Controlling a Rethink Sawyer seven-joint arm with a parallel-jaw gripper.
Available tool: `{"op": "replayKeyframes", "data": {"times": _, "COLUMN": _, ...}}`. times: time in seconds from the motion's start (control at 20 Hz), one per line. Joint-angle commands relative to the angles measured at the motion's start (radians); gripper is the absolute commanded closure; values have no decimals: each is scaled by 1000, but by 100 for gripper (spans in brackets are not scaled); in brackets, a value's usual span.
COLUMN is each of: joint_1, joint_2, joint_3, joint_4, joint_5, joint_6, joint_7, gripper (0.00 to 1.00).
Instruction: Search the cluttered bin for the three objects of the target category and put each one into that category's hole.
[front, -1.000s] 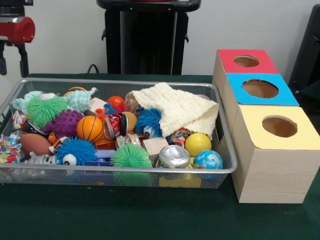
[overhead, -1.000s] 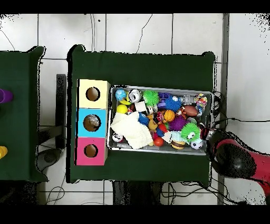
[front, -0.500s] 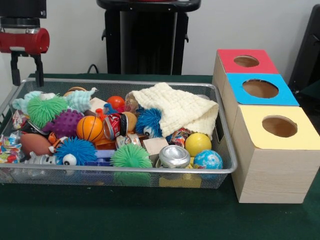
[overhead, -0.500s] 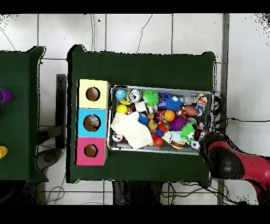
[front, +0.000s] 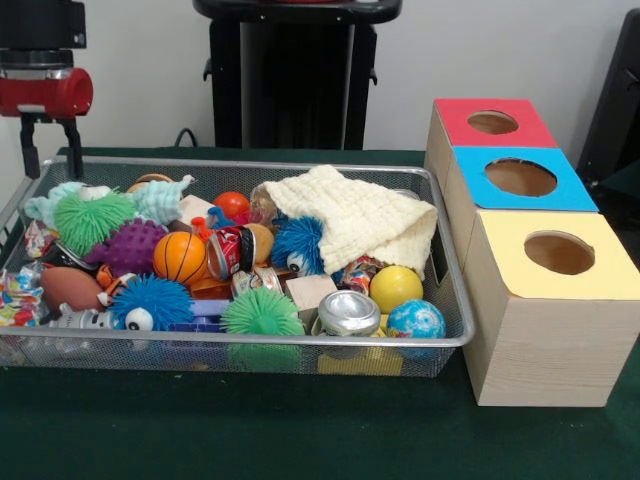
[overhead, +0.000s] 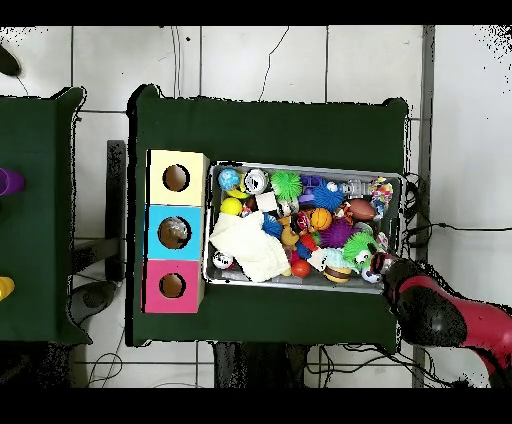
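Two dark fingers of the red-and-black hand (front: 46, 146) are seen parted and empty above the far corner of the wire-mesh bin (front: 300, 356), shifted slightly sideways and lowered a touch from half a second ago, after being swung in from outside the bin a second ago. Nothing has been gripped; the search is judged under way, with an object already in the blue-topped box.

Directly below the hand are a pale teal spiky toy (front: 55, 199) and a green spiky ball (front: 92, 218), close against the rim. Farther along lie a purple knobbly ball (front: 132, 246), a mini basketball (front: 180, 257), a crushed red can (front: 230, 250), a blue furry ball with eyes (front: 298, 243) and a cream knitted cloth (front: 355, 215) draped over other items. Which category is the target cannot be told.

Beside the bin's opposite end, three wooden boxes are lined up on the green tabletop (front: 250, 430): red-topped (front: 490, 122), blue-topped (front: 522, 178) and yellow-topped (front: 558, 254), each with a round hole. Little open room is left inside the packed bin; the mesh rim near the hand is judged the main obstacle.
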Motion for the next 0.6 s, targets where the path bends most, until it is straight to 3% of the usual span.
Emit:
{"op": "replayKeyframes", "data": {"times": 0.05, "joint_1": -15, "joint_2": 90, "joint_3": 90, "joint_4": -26, "joint_5": -74, "joint_6": 41, "joint_7": -188, "gripper": 0}}
{"op": "replayKeyframes", "data": {"times": 0.45, "joint_1": -23, "joint_2": 183, "joint_3": 96, "joint_4": -82, "joint_5": -138, "joint_6": 14, "joint_7": -194, "gripper": 0}}
{"op": "replayKeyframes", "data": {"times": 0.6, "joint_1": -50, "joint_2": 241, "joint_3": 123, "joint_4": -118, "joint_5": -129, "joint_6": 58, "joint_7": -245, "gripper": 0}}
